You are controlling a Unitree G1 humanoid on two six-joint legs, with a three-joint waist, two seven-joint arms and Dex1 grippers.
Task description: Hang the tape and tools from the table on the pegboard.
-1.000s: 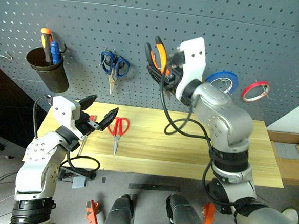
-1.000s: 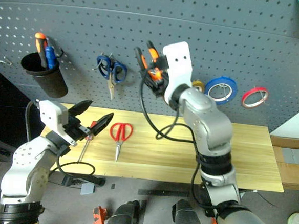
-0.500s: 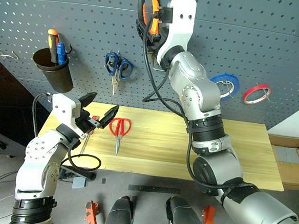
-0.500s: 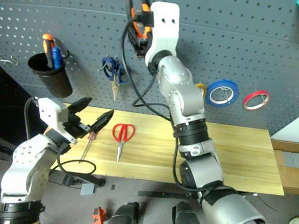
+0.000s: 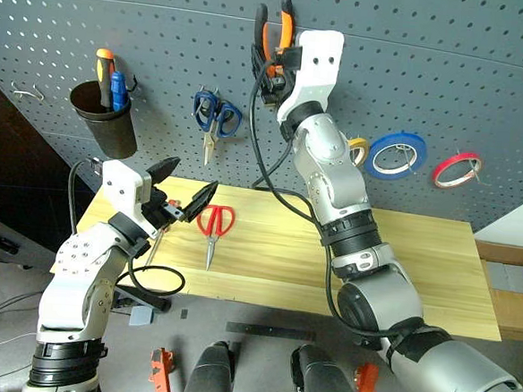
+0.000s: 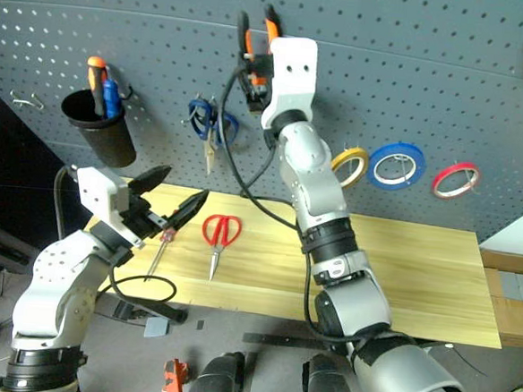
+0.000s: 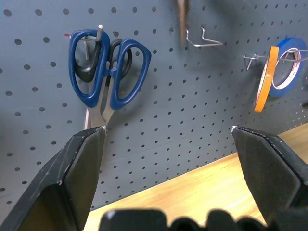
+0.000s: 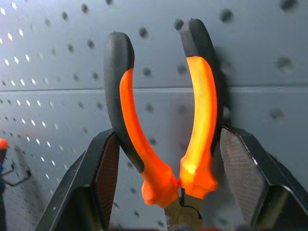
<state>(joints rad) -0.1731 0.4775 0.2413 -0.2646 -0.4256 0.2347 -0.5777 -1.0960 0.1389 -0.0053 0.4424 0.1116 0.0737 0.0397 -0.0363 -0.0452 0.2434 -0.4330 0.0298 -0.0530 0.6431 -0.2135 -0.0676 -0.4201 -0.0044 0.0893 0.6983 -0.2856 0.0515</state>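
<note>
- The right tool (image 5: pixel 273 58), clenched on the small orange-and-black-handled pliers (image 5: pixel 275 28), has risen from mid-frame to the upper centre of the head views, handles pointing up against the dark grey perforated pegboard (image 5: pixel 449 75).
- My reading: the pliers are being lined up with a hook; hanging is not done yet.
- A second ago the yellowish-tan tape roll (image 6: pixel 349 165) was hidden behind that arm; now it hangs beside the blue roll (image 6: pixel 396 164).
- The left tool (image 5: pixel 183 193), fingers spread wide and grasping nothing, hovers at the lower left as before.
- The red-handled scissors (image 5: pixel 213 227) and the slim red-handled screwdriver (image 6: pixel 161 250) lie unmoved on the light wooden worktop (image 5: pixel 417 279).
</note>
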